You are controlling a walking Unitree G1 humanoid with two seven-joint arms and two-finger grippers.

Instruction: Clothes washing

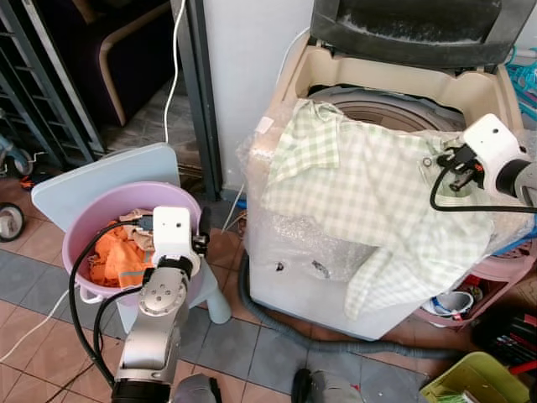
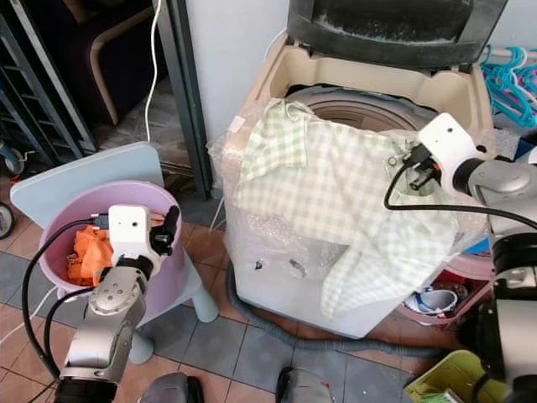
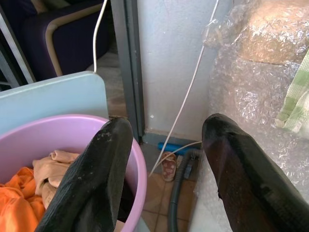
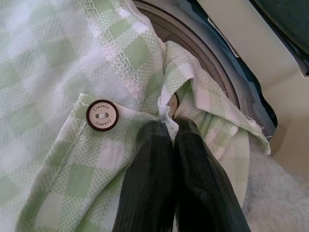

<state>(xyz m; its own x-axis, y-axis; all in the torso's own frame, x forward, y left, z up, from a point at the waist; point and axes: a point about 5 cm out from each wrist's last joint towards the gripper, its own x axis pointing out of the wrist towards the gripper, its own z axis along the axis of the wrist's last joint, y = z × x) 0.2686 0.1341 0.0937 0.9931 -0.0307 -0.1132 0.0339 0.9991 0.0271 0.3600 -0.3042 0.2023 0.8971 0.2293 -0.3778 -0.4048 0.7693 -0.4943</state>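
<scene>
A green and white checked shirt [image 1: 369, 193] lies draped over the front rim of the open top-loading washing machine [image 1: 289, 84] and hangs down its front. My right gripper [image 4: 166, 130] is shut on a fold of the shirt beside a brown button [image 4: 102, 115], at the edge of the drum [image 1: 394, 109]. On my left, a purple basin [image 1: 88, 220] holds orange clothes [image 1: 117, 256] and a beige cloth [image 3: 53, 166]. My left gripper [image 3: 166, 124] hovers open over the basin's right rim, holding nothing.
The basin rests on a light blue plastic chair [image 1: 92, 176]. Bubble wrap [image 1: 294, 243] covers the machine's front. A grey drain hose [image 1: 336, 340] runs along the floor below it. A pink basket [image 1: 495, 273] and a yellow-green bin [image 1: 482, 378] stand at the right. A dark door frame [image 1: 201, 92] is behind.
</scene>
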